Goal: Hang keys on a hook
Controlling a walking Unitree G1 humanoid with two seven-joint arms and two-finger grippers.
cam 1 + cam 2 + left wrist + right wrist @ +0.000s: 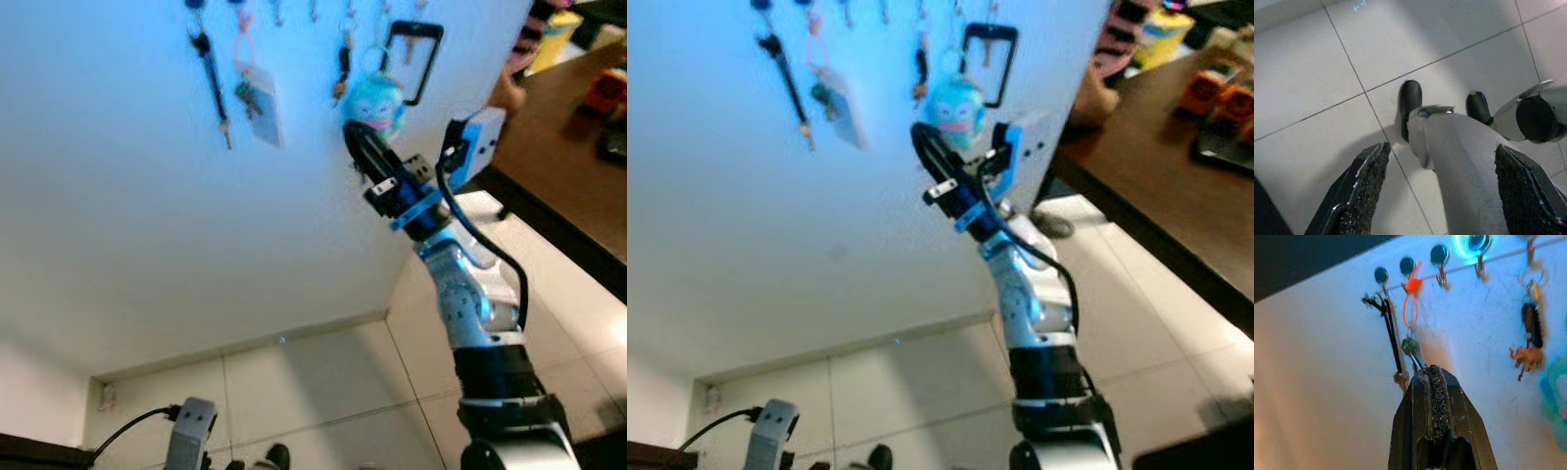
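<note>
The right gripper [1436, 382] is being held raised toward the white wall [118, 196], its fingers pressed together with nothing seen between them. Just beyond its tip, keys [1409, 346] on an orange loop [1410, 308] are hanging from a hook [1407, 266]. The left gripper [1442, 171] is being kept low over the tiled floor [1312, 78], fingers spread apart.

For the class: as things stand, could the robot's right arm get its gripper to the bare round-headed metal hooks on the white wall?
Probably yes. The right gripper, fingers pressed shut, is raised at the white wall, just below the bare round-headed metal hooks. Only hanging keyrings flank the way.
</note>
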